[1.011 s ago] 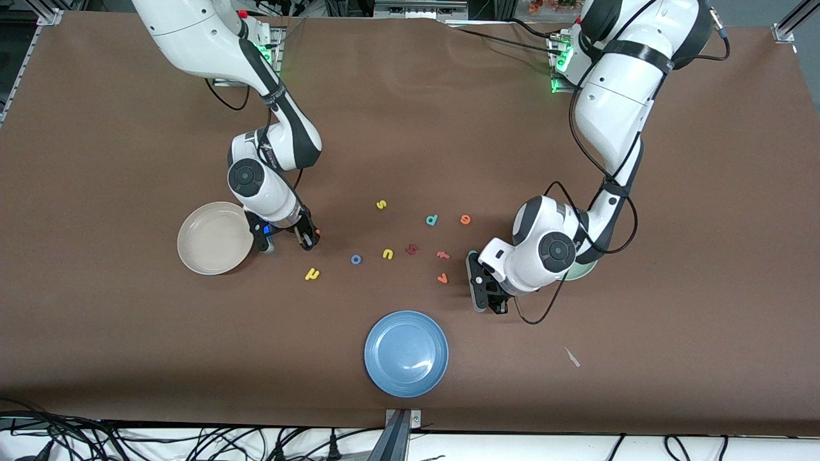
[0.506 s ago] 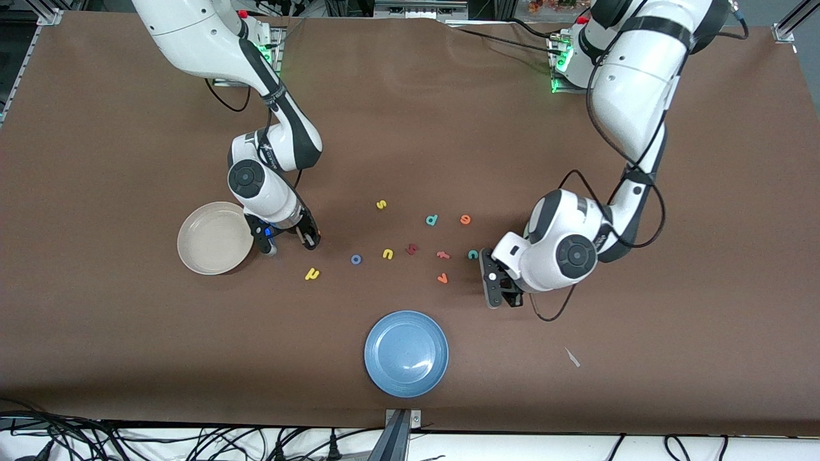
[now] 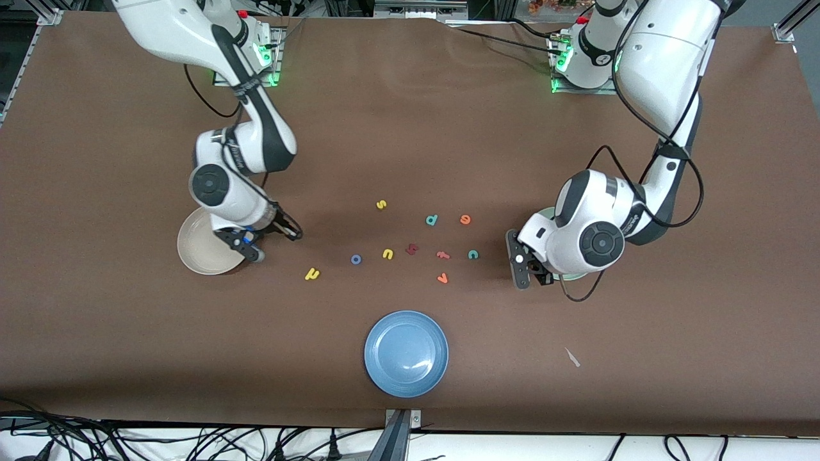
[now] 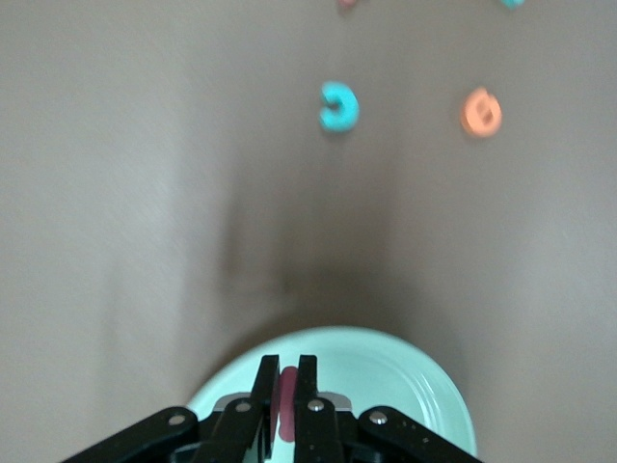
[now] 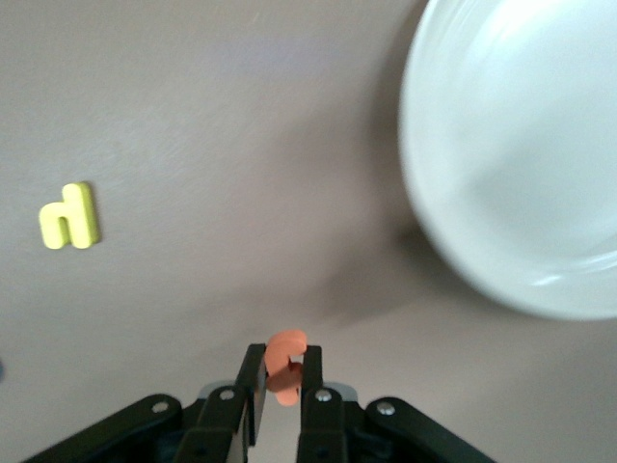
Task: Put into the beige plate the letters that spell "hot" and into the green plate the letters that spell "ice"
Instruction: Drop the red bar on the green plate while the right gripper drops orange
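Both grippers clamped: right gripper [image 5: 281, 374] pinches orange "t" [image 5: 284, 365] just off beige plate [image 3: 198, 246] rim; left gripper [image 4: 286, 391] pinches red "i" [image 4: 287, 405] over green plate [image 4: 405, 381] edge.

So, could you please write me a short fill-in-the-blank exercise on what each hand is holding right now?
1. The left hand is shut on a dark red foam bar letter over the pale ____ plate.
2. The right hand grips a small foam hooked letter coloured ____.
3. The round shallow beige plate holds ____ letters.

Missing words: green; orange; no
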